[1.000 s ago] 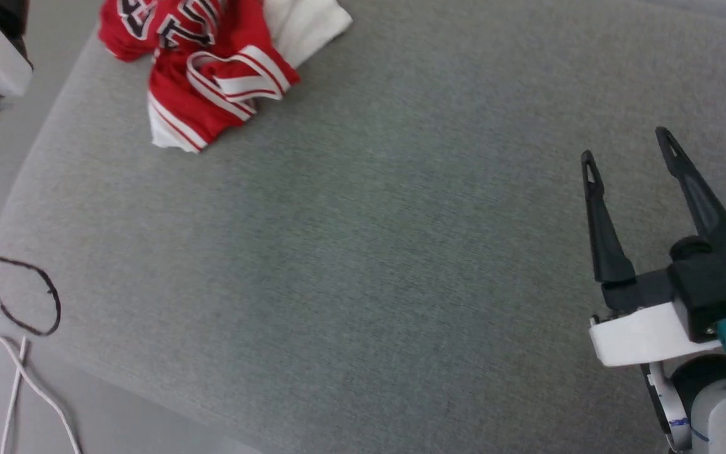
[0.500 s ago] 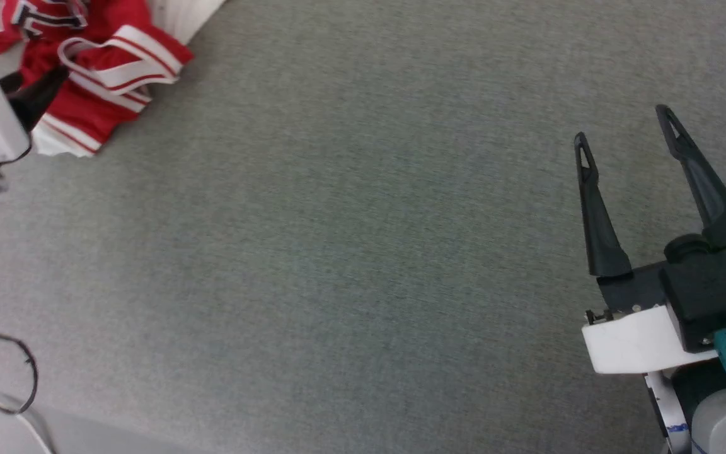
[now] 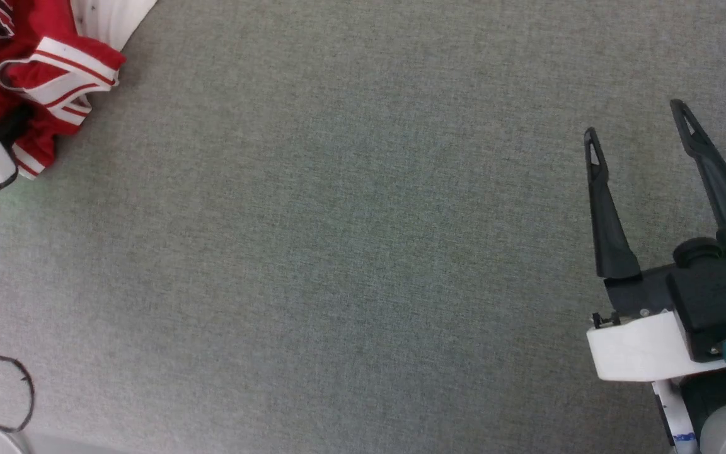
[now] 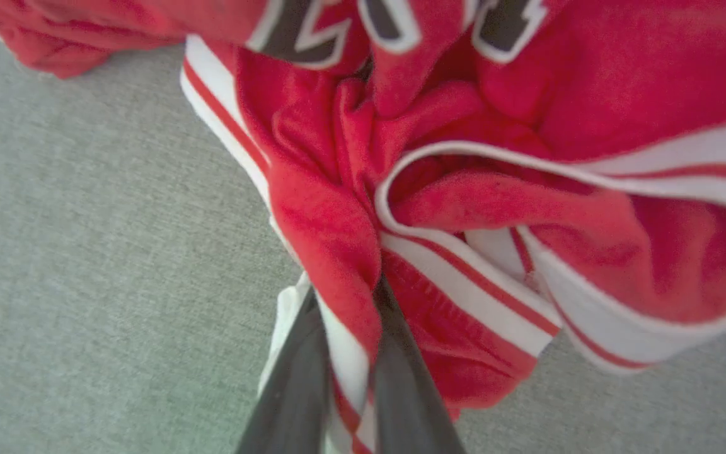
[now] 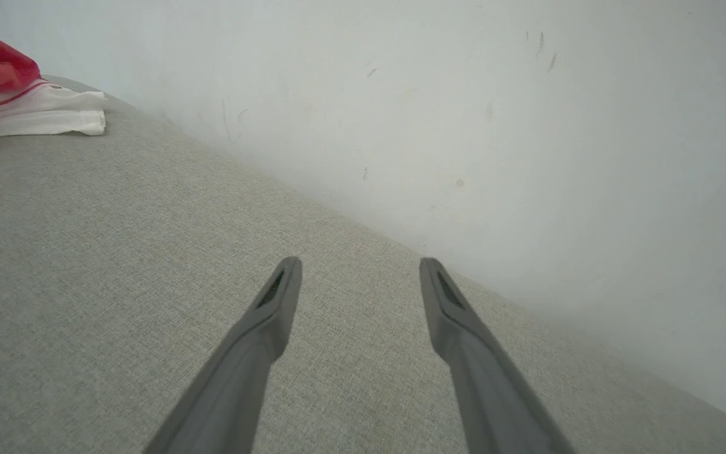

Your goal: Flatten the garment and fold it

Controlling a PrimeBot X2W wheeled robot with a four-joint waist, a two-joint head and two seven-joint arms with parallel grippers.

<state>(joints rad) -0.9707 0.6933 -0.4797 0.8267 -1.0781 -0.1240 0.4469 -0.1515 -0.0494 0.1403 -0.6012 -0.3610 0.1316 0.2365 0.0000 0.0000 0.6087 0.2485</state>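
Grey cloth surface (image 3: 338,252): left gripper (image 4: 347,296), spread a second ago, now pinches a hem fold of the crumpled garment (image 4: 476,208); right gripper (image 3: 634,120) hangs spread, idle. Flattening likely starts.

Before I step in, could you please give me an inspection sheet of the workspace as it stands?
Surface: grey fabric surface, flat.
Job's things: garment, red with white striped trim, crumpled at the far left, not flattened.
Clutter: nothing seen.
Grippers: left gripper, jaws pinching a fold of the garment; right gripper, jaws open, holding nothing.
Cables: dark cable loop at the near left corner.
Surroundings: pale wall behind the surface.
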